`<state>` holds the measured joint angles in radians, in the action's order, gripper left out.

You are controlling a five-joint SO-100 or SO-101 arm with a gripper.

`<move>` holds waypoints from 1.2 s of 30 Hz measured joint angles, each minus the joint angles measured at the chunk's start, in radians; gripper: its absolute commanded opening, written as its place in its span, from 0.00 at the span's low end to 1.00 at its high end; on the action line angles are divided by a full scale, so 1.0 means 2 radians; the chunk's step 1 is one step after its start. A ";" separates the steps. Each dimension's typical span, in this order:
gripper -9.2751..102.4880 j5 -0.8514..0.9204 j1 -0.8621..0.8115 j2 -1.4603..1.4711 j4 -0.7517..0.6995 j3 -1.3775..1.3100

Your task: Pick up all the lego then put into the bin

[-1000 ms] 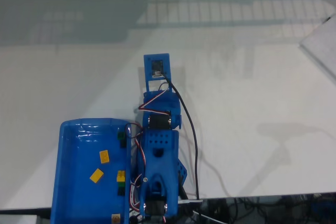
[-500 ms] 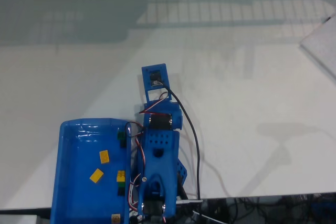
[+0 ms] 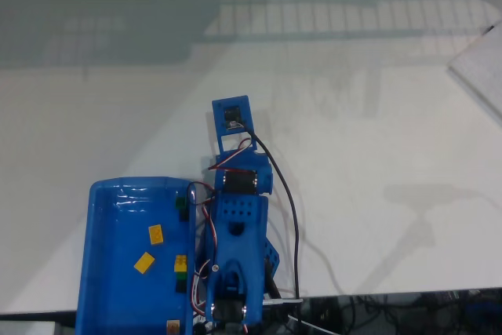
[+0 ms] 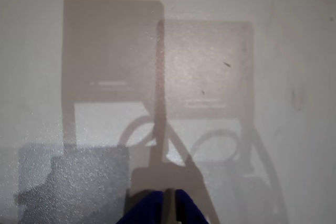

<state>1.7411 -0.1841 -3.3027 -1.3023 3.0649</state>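
Down at the white table, the gripper shows in the wrist view as 2 blue fingertips pressed together with nothing between them, its shadow cast on the bare surface. In the fixed view the blue arm stands just beside the bin, which holds 3 yellow lego and dark green lego by its right rim.

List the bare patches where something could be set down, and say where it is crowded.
Free: the white table ahead of and right of the blue arm in the fixed view, and left of the arm above the bin. The wrist view shows bare table ahead of the gripper. Crowded: the bin, holding lego, and the cables at the arm's base.
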 measured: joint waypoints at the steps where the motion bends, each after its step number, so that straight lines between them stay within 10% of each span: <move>1: 0.08 0.000 0.000 0.000 0.000 0.000; 36: 0.08 0.008 -0.008 0.000 0.000 0.000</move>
